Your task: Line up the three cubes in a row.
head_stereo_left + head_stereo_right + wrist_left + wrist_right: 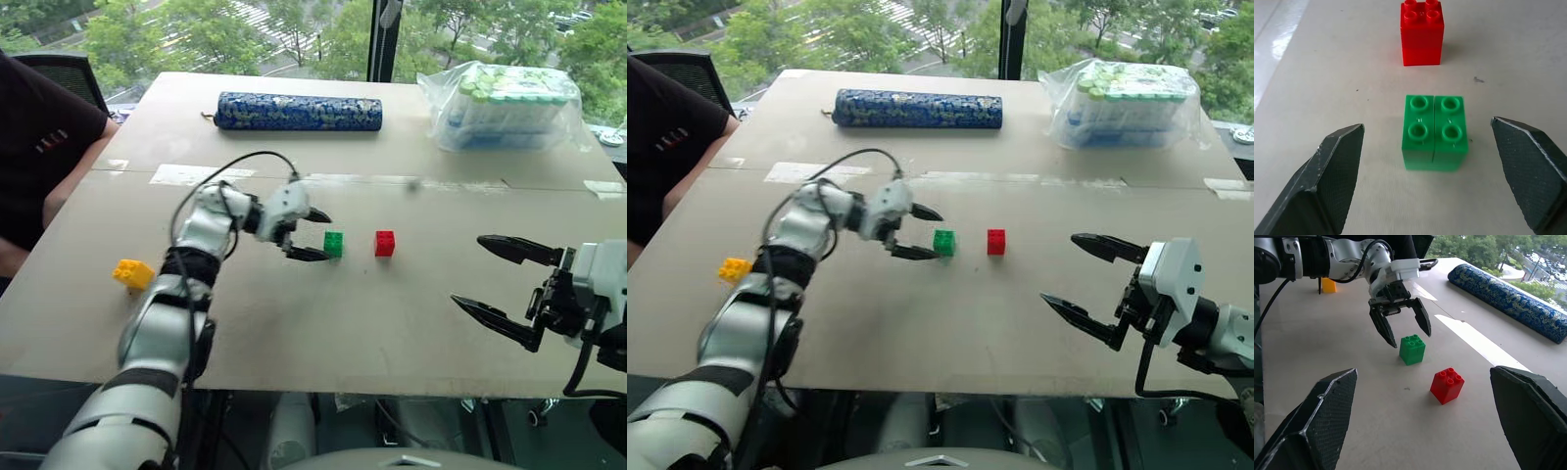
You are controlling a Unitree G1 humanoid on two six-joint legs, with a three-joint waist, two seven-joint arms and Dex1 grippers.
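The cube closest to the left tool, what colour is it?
Green, sitting free between the open left tool's fingers; the left wrist view shows it best.

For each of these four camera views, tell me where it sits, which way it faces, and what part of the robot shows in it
Left eye view: on the head, looking forward and down over the table; both arms show.
Right eye view: the same scene from beside it.
Left wrist view: on the left wrist, looking along the open left gripper at the green cube, the red cube beyond.
Right wrist view: on the right wrist, between the open right gripper fingers, facing the left arm.
All four share the green and red cubes.
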